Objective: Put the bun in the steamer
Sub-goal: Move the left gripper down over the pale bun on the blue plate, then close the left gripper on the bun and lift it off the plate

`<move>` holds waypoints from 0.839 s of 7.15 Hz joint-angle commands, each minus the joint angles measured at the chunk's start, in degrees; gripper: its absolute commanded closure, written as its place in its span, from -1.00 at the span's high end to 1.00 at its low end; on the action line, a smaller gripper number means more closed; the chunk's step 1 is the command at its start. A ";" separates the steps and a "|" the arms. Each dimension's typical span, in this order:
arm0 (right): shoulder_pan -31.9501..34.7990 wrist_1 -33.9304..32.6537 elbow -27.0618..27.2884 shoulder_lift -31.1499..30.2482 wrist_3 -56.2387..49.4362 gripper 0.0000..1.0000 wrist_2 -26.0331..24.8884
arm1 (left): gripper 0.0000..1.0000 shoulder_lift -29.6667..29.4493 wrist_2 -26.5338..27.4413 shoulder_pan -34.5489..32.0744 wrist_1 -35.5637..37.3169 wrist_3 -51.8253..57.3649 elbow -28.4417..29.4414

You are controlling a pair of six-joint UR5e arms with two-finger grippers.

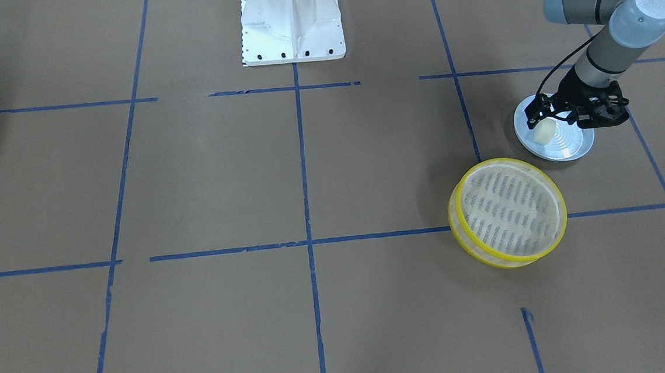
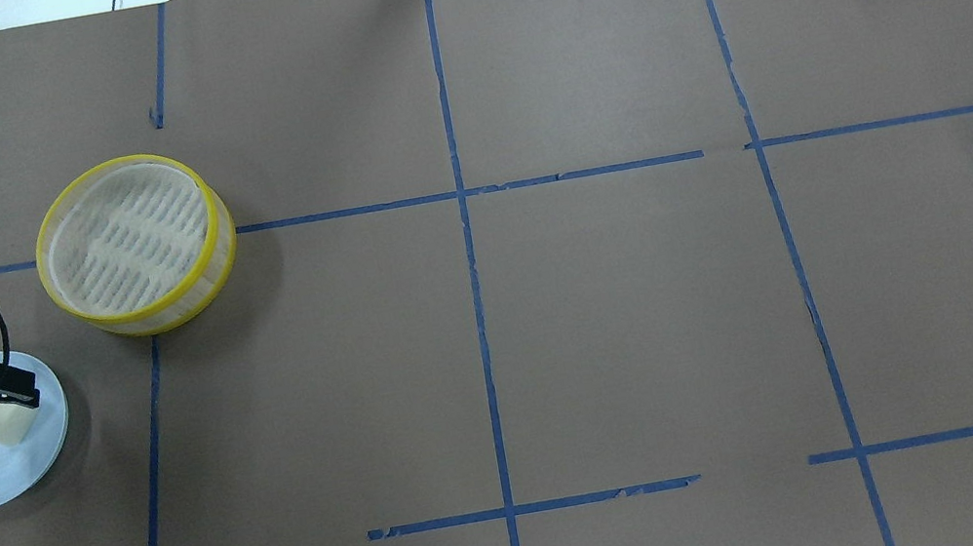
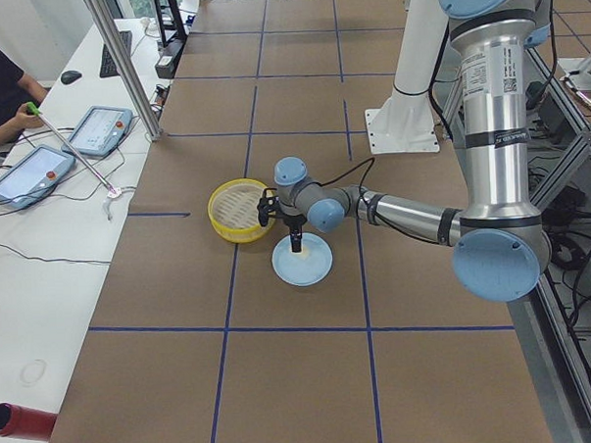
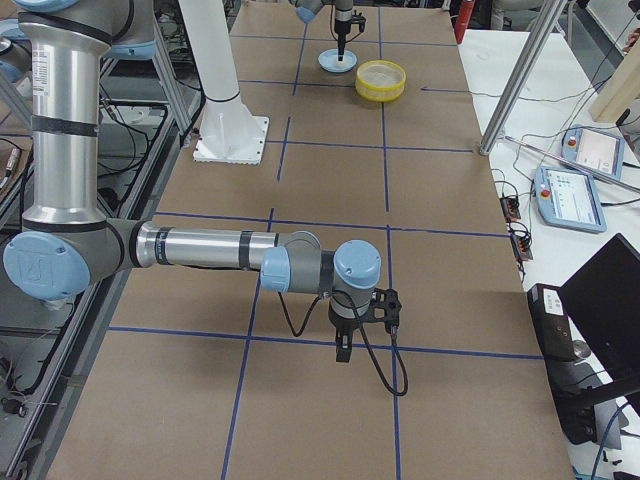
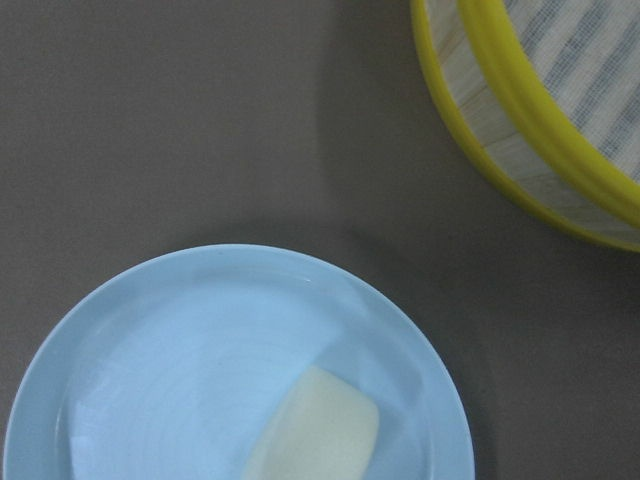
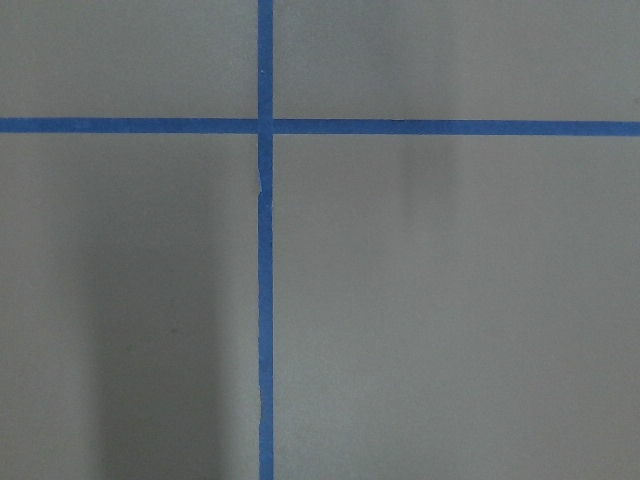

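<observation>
The bun (image 5: pixel 320 430) lies on the pale blue plate (image 5: pixel 170 340), low and right of centre in the left wrist view, its long side slanted across the frame. The left pincer (image 2: pixel 22 389) hangs just above it at the left edge of the overhead view. No finger shows in the wrist view, so I cannot tell how wide it stands; it does not seem to have the bun in hand yet. The steamer (image 5: pixel 490 125) sits near the plate, in the upper right of the wrist view, with nothing inside.

Judging from this, several things could go wrong:

- **Off-centre grasp:** the bun sits toward the plate's rim, not under the middle of the camera. A straight descent may catch only a corner and squeeze the smooth block out sideways.
- **Plate contact:** the plate is shallow and glossy. If the fingers come down too far they may strike it, skid the bun, or drag the plate across the desk.
- **Steamer wall:** the raised yellow rim stands close by. A low carry could clip it and shove the light basket, or drop the bun outside.

The right pincer (image 4: pixel 343 348) hovers over bare desk in the lower middle of the right side view, well apart from all this. I cannot tell how its jaws stand.
</observation>
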 commanded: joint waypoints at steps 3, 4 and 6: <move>0.08 0.00 0.00 0.00 0.00 1.00 0.00 | 1.00 0.12 0.24 0.81 -3.88 0.07 2.76; 0.00 0.00 0.00 0.00 0.00 1.00 0.00 | 1.00 0.12 0.15 0.98 -3.88 0.07 2.76; 0.08 0.00 0.00 0.00 0.00 1.00 0.00 | 1.00 0.12 0.15 1.34 -3.88 0.07 2.85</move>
